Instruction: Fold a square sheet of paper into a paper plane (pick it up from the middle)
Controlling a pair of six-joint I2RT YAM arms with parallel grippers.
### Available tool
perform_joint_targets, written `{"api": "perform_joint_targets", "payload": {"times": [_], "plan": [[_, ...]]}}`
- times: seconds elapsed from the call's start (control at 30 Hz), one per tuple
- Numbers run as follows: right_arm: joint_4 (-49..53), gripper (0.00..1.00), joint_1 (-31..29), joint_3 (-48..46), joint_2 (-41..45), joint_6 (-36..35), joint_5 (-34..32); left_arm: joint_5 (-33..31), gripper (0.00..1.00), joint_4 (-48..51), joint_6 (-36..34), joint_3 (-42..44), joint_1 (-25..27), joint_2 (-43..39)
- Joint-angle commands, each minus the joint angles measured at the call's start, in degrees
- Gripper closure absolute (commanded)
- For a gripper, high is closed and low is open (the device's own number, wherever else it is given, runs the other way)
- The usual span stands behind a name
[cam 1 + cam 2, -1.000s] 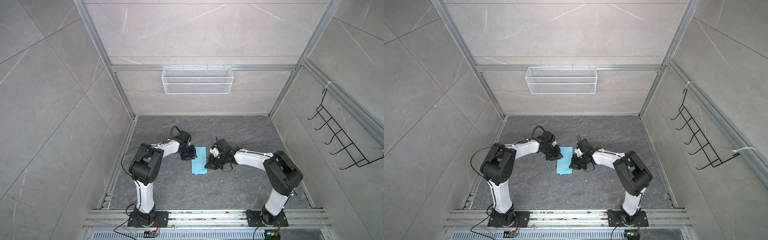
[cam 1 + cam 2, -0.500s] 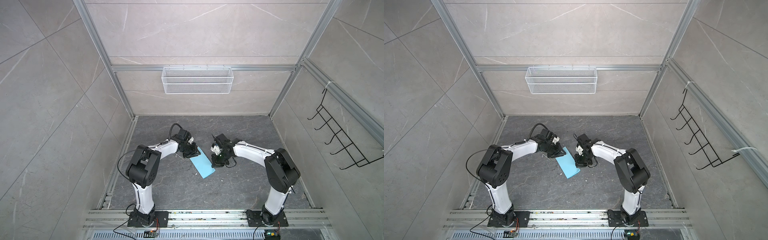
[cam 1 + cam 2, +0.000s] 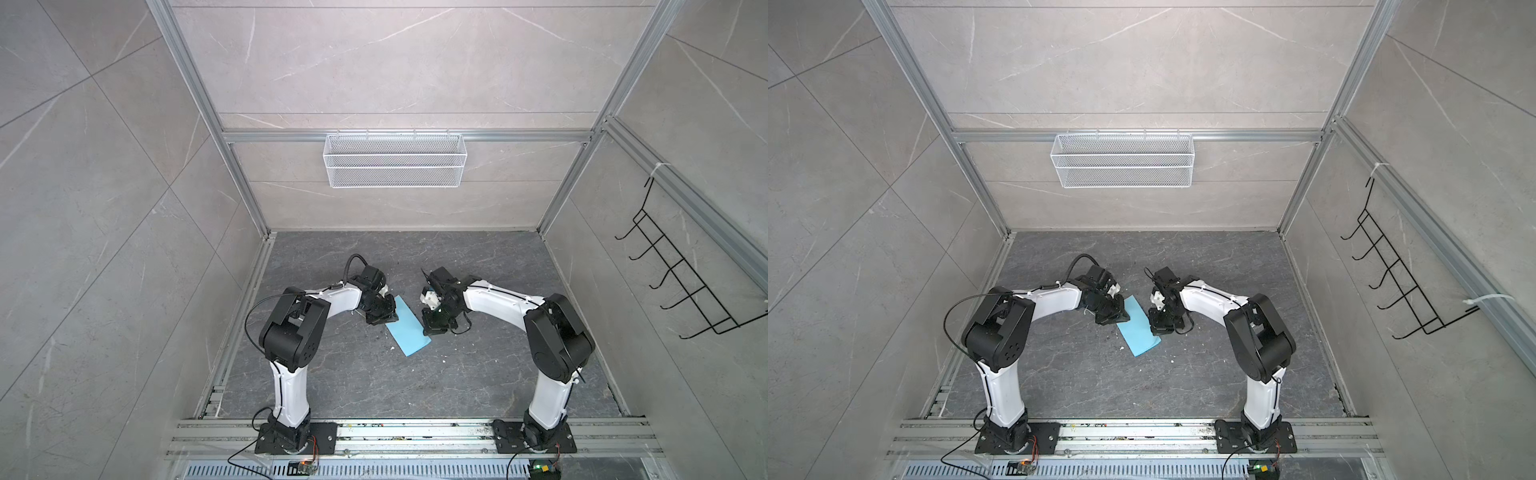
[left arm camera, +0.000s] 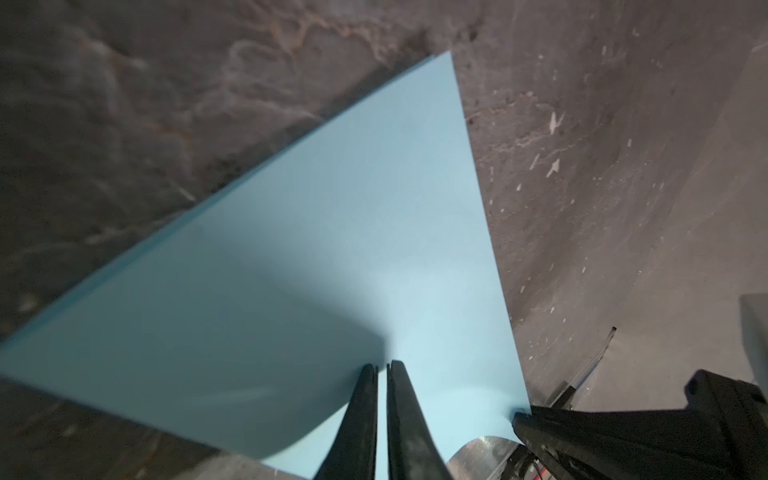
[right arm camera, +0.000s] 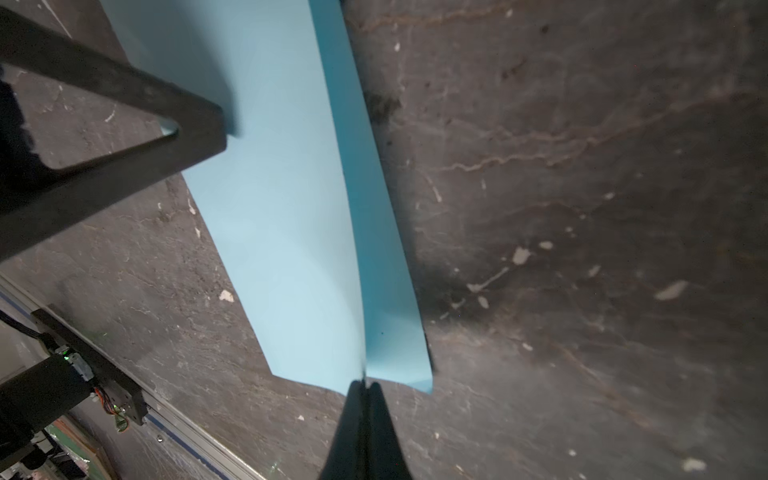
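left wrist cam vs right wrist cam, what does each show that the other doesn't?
Only left wrist: the left gripper, fingers nearly together with a thin slit between, over the broad face of the sheet of paper; whether it pinches is unclear. Only right wrist: the right gripper shut on the sheet's edge, a darker second layer along one side, and the base rail. Both: the light-blue sheet, the grey surface, one finger of the opposite gripper at the sheet.

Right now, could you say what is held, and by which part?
The right hand pinches the paper near one corner; whether the left hand grips it is unclear.
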State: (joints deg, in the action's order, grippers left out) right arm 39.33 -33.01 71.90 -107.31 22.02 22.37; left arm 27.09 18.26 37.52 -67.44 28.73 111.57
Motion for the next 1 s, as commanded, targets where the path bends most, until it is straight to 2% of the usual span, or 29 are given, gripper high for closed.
{"api": "perform_joint_targets", "payload": {"times": [0.0, 0.23, 0.37, 0.57, 0.97], "plan": [[-1.27, 1.0, 0.01, 0.33, -0.73, 1.77, 2.53, -1.94, 0.88, 1.61, -0.95, 0.52, -0.04, 0.67], [-10.36, 0.99, 0.02, -1.4, -0.97, 6.86, 11.79, -3.33, 0.89, 1.8, -1.17, 1.82, 0.0, 1.28], [-16.24, 0.99, -0.03, -2.32, -1.99, 11.15, 14.75, -3.57, 0.89, 1.93, -1.2, 1.96, 0.01, 1.4], [-18.66, 0.99, -0.87, -2.2, -3.77, 13.26, 14.13, -3.09, 0.89, 2.33, -1.4, 1.11, -0.04, 0.69], [-18.11, 0.99, -1.53, -2.78, -5.72, 13.05, 10.07, -0.7, 0.84, 2.89, -1.04, -0.96, -1.04, -4.58]]}}
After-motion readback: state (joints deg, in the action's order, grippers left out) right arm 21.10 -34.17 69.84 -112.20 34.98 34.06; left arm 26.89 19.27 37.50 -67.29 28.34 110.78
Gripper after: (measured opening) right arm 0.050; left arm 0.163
